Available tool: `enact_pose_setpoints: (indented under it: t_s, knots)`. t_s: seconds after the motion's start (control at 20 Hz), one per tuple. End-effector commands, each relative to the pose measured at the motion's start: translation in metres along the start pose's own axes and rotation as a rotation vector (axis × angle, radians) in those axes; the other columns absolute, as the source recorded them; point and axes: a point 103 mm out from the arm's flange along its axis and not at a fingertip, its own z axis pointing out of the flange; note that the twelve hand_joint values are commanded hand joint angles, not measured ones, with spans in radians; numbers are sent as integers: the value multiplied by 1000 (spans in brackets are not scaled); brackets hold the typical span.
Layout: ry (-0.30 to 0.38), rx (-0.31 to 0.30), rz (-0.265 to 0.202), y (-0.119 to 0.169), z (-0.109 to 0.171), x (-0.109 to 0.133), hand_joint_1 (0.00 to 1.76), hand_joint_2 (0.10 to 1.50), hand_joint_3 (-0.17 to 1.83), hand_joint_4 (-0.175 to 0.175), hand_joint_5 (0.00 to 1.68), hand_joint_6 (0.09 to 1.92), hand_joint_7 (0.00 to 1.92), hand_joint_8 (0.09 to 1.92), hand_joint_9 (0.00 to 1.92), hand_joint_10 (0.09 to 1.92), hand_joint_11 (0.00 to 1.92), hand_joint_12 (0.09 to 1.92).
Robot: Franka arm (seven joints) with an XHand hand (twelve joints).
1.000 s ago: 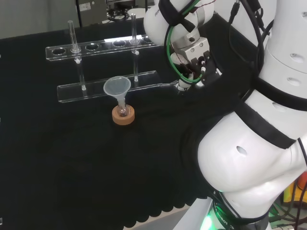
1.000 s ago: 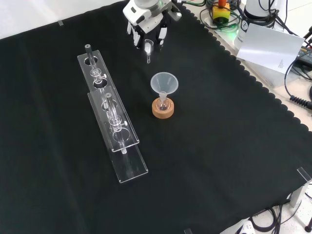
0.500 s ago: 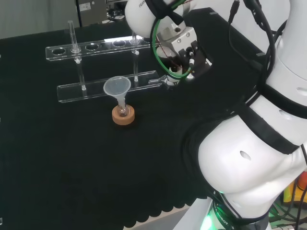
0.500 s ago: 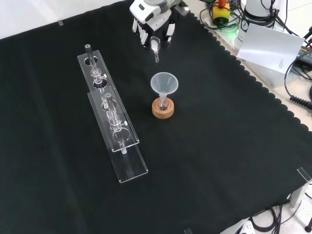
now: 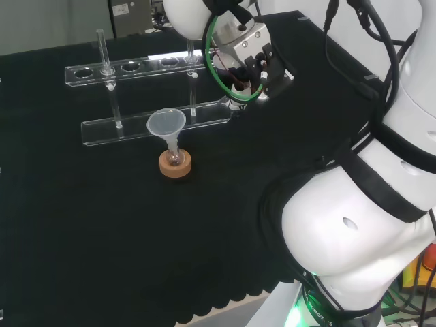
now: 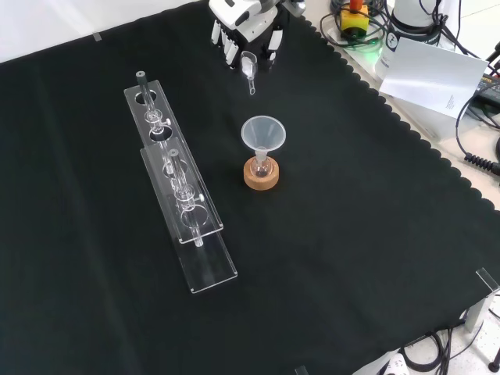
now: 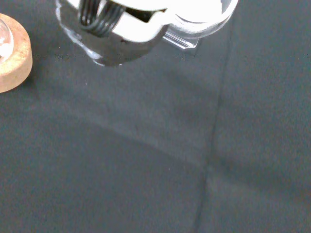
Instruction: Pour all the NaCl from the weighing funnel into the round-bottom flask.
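We are seeing the black and white hand [image 6: 248, 31] at the top of the front view, its fingers [image 6: 231, 48] curling down around a small clear glass weighing funnel [image 6: 248, 67], which it is holding off the desk [image 6: 351, 234]. The weighing funnel is hanging with its wider scoop end up between the fingers and its thin spout pointing down toward the black cloth; whether any salt is lying inside it we cannot tell. In the head view the hand [image 5: 248, 54] is sitting to the left of the arm's large white links, above the right end of the rack.

Below the weighing funnel in the front view, apart from it, a translucent conical plastic funnel [image 6: 263, 134] is standing with its stem in the neck of a small clear round-bottom flask [image 6: 262, 165]. The flask is resting upright in a tan cork ring stand [image 6: 261, 176]. In the wrist view an edge of that cork ring [image 7: 12, 53] is showing at the picture's border, with dark cloth beyond it.

To the left of the flask in the front view, a long clear plastic test tube rack [image 6: 183, 211] is lying across the cloth, with thin support posts [image 6: 143, 82] standing between its holes. Nothing is standing between the weighing funnel and the plastic funnel's open mouth.
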Motion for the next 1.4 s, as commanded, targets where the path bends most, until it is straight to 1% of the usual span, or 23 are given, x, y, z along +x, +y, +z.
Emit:
enact_pose_setpoints:
  t_s: [0.05,0.3,0.5,0.7,0.95,1.2,1.4]
  knots:
    - [-9,10,-14,3,-6,8,1286,973,107,-175,1158,718,1199,684,1375,167,1005,946]
    - [-11,16,-31,6,-14,18,1286,975,103,-175,1159,716,1200,682,1377,164,1007,946]
    - [-28,18,-38,7,-20,24,1286,976,99,-175,1160,715,1201,680,1378,163,1008,945]
    - [-36,32,-51,8,-24,35,1286,977,96,-175,1160,713,1201,679,1379,161,1010,944]
    - [-59,35,-61,8,-31,49,1286,979,93,-175,1161,712,1202,678,1380,159,1011,943]
    - [-88,38,-65,7,-36,58,1286,980,89,-175,1162,711,1203,676,1381,157,1012,941]
    - [-108,46,-57,6,-38,60,1286,981,87,-175,1162,710,1203,675,1382,155,1013,940]
